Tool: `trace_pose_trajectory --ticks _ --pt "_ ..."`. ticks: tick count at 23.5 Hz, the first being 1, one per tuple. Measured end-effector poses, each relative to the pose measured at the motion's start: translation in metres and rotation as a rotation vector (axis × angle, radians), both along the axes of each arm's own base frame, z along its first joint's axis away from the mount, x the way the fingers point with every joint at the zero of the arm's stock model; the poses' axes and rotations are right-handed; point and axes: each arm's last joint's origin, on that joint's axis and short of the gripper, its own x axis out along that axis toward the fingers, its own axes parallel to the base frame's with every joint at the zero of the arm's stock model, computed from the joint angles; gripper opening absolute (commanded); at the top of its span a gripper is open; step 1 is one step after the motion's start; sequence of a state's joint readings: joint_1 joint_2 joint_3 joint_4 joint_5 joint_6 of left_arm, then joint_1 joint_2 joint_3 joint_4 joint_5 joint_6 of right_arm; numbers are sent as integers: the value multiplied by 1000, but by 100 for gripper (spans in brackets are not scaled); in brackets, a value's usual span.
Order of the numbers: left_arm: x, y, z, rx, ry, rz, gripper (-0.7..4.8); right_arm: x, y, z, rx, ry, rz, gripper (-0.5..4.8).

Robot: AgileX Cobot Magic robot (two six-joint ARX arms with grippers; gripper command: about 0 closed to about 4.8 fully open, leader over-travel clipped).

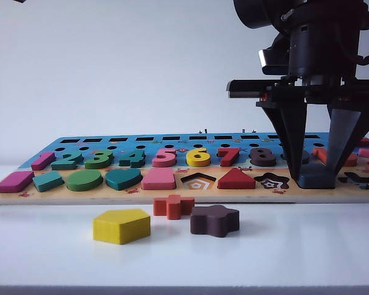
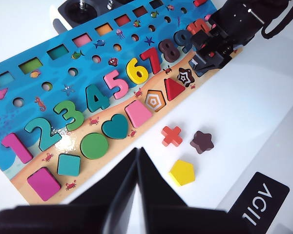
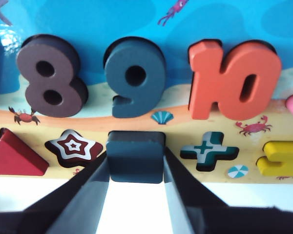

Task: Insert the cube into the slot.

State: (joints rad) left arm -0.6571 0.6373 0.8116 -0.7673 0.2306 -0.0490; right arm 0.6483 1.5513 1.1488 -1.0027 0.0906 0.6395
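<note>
My right hand point(image 3: 136, 161) is clamped on the flat dark navy-blue square wooden cube point(image 3: 136, 157), one finger on each side, low over the front row of the wooden puzzle board point(image 1: 80, 195), between the star cut-out point(image 3: 74, 146) and the cross cut-out point(image 3: 208, 151). Step in hand, as I judge it: seating. The cube sits in or right on the square slot point(image 3: 136, 133) (its checkerboard floor is fully covered, so I cannot tell whether the block is flush or riding on an edge). Next move calls for a straight press down, then spreading the fingers without dragging the piece. My left hand point(image 2: 138, 168) hangs back above the white worktop point(image 1: 295, 258), fingers pressed together, empty. The exterior view cuts off the board's right end and my fingers mask the cube's side faces.
</note>
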Motion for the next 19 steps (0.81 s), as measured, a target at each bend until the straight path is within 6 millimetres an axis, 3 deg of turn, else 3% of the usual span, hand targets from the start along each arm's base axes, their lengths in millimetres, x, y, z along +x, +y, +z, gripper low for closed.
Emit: trace_pose_trajectory --ticks 6,19 --pt "0 0 0 0 0 0 7 1 1 0 5 -18 8 242" --pt "0 0 0 0 0 0 7 -1 -1 8 25 -47 6 253"
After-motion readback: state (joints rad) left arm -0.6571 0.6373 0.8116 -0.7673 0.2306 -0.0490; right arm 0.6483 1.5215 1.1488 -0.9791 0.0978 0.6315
